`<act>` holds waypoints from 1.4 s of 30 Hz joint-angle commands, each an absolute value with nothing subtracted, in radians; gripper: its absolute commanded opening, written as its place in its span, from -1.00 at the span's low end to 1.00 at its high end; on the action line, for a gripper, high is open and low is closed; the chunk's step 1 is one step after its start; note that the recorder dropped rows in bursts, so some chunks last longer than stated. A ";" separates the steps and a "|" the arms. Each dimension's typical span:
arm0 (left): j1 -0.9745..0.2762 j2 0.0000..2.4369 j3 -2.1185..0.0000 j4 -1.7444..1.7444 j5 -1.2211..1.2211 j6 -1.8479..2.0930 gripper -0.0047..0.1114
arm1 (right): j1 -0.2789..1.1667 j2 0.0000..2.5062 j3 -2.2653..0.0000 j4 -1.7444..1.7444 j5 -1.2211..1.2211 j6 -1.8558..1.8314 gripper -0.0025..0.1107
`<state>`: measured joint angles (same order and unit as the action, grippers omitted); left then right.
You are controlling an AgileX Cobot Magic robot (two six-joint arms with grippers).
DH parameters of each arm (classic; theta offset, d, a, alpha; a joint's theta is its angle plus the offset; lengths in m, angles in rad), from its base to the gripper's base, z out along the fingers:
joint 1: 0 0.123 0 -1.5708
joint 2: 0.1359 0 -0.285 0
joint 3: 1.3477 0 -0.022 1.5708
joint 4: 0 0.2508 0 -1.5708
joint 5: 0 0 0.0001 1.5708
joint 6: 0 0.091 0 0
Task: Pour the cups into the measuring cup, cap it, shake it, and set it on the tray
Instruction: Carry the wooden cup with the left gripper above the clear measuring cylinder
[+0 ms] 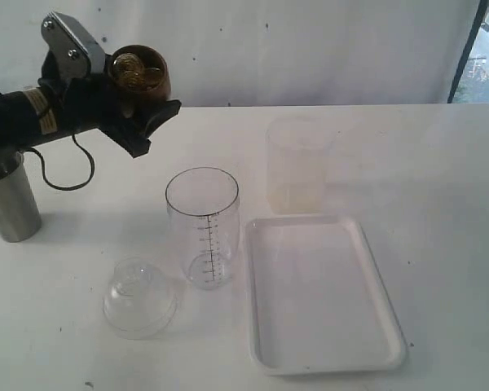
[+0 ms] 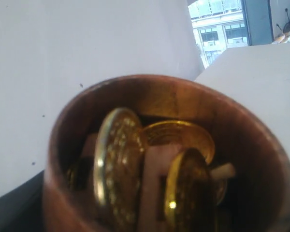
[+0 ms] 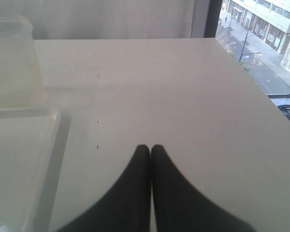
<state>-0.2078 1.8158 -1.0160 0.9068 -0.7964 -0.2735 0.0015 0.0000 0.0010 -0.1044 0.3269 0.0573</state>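
My left gripper [image 1: 153, 122] is shut on the dark-brown wooden cup [image 1: 140, 72] and holds it in the air at the back left, tilted with its mouth towards the exterior camera. In the left wrist view the wooden cup [image 2: 159, 87] is full of gold coins [image 2: 118, 164]. The steel tumbler [image 1: 12, 204] stands at the left edge under the arm. Mid-table the clear measuring cup [image 1: 204, 228] stands upright and uncapped. Its dome cap [image 1: 138, 297] lies in front of it to the left. The white tray [image 1: 322, 293] lies to its right. My right gripper [image 3: 151, 147] is shut, nothing in it, over bare table.
A frosted translucent cup [image 1: 297, 167] stands behind the tray, and the right wrist view shows this frosted cup [image 3: 12, 58] beside the tray's corner [image 3: 19, 159]. A black cable [image 1: 73, 175] hangs under the left arm. The table's far edge meets a white wall.
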 commanded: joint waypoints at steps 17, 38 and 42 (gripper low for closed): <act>-0.235 1.805 -1.027 0.900 -0.807 -0.391 -0.92 | 0.001 0.000 0.000 -0.105 0.317 0.065 -0.96; -0.272 1.865 -1.027 0.809 -0.786 -0.386 -0.92 | 0.001 0.000 0.000 -0.105 0.317 0.065 -0.96; -0.272 1.903 -1.063 0.796 -0.792 -0.361 -0.92 | 0.001 0.000 0.000 -0.105 0.317 0.065 -0.96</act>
